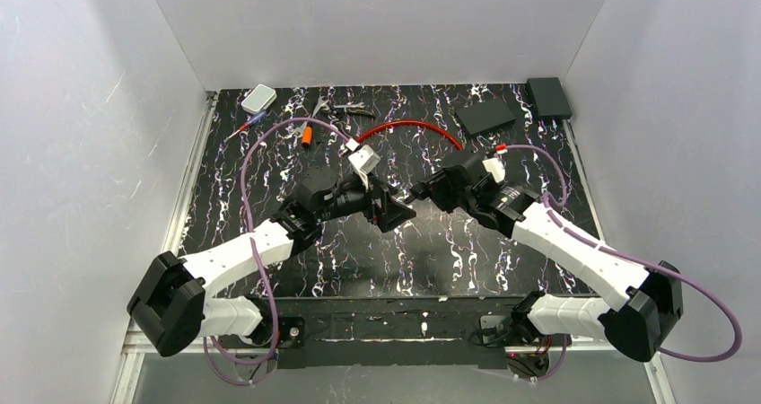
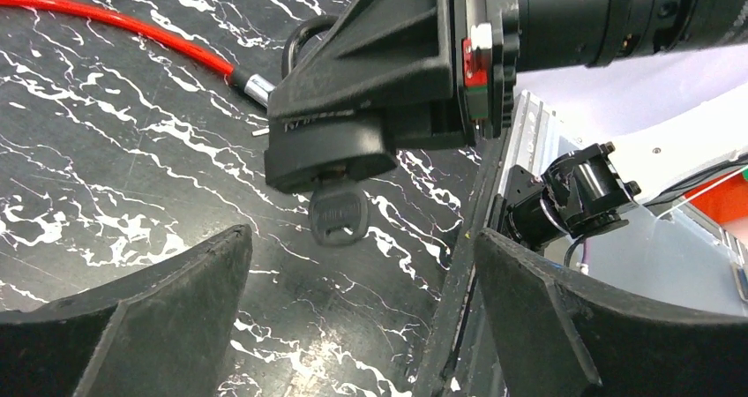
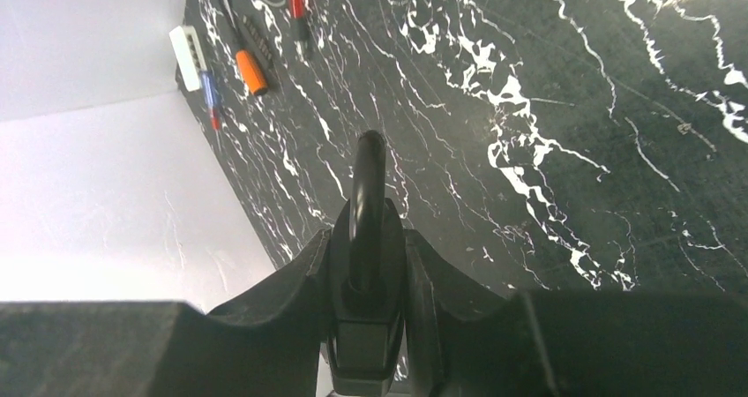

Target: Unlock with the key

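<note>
- Looking down from the top camera, I see both arms reaching in to meet over the middle of the desk [image 1: 449, 251], with the left pincer [image 1: 393, 211] and right pincer [image 1: 429, 191] nose to nose. What sits between them is too small to tell from here. A red cable [image 1: 408, 127] lies farther back.
- On the left wrist camera, the padlock [image 2: 326, 159] hangs above the desk, clamped in the right pincer. The key [image 2: 337, 219] is already seated in its underside, and only the black head pokes out.
- My left pincer's fingers [image 2: 159, 318] stand wide apart at the bottom of that view. They are short of the key head and touch nothing.
- On the right wrist camera, the right pincer is closed on the padlock body from both sides. The shackle [image 3: 369, 185] stands up between the fingers and looks closed.
- I judge the padlock to be rigid and dense for its size, with a smooth cover that could slip under a twist. The right pincer's grip has to resist that turn.
- The key looks light, thin and stiff, with little head to hold. I would take it across the two flat faces of the head, squarely and close to the lock. An edge grip would probably skid off.
</note>
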Robot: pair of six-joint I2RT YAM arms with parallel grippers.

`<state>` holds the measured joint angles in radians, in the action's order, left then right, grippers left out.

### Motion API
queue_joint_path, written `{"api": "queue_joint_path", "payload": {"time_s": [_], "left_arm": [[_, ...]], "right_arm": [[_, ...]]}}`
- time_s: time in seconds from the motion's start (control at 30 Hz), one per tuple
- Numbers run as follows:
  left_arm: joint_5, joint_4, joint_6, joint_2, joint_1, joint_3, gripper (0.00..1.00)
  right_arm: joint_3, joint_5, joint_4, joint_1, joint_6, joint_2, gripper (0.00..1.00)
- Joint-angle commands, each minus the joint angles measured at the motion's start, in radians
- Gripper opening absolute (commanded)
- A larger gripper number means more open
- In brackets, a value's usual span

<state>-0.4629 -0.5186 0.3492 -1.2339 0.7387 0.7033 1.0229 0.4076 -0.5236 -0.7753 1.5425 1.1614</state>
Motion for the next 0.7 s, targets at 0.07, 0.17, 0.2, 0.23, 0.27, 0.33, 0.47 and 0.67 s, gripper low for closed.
{"api": "queue_joint_path", "payload": {"time_s": [0.07, 0.17, 0.2, 0.23, 0.27, 0.33, 0.47, 0.67], "left_arm": [[0.005, -0.029, 0.039, -0.033, -0.001, 0.044, 0.93], [0.028, -0.029, 0.046, -0.054, -0.002, 0.051, 0.92], [0.036, -0.029, 0.048, -0.059, -0.001, 0.051, 0.92], [0.041, -0.029, 0.050, -0.064, -0.001, 0.054, 0.92], [0.050, -0.029, 0.053, -0.069, -0.001, 0.056, 0.92], [0.061, -0.030, 0.061, -0.072, -0.001, 0.056, 0.90], [0.051, -0.034, 0.075, -0.079, -0.002, 0.062, 0.88], [0.058, -0.037, 0.063, -0.079, -0.001, 0.058, 0.82]], "right_arm": [[0.046, -0.006, 0.156, -0.037, -0.006, 0.016, 0.01], [0.050, -0.008, 0.169, -0.047, -0.010, 0.023, 0.01], [0.052, -0.012, 0.174, -0.049, -0.014, 0.025, 0.01], [0.052, -0.018, 0.180, -0.051, -0.020, 0.027, 0.01], [0.052, -0.025, 0.186, -0.051, -0.027, 0.028, 0.01], [0.050, -0.038, 0.193, -0.054, -0.038, 0.032, 0.01], [0.032, -0.051, 0.212, -0.064, -0.061, 0.034, 0.01], [0.024, -0.083, 0.254, -0.082, -0.119, 0.040, 0.01]]}}
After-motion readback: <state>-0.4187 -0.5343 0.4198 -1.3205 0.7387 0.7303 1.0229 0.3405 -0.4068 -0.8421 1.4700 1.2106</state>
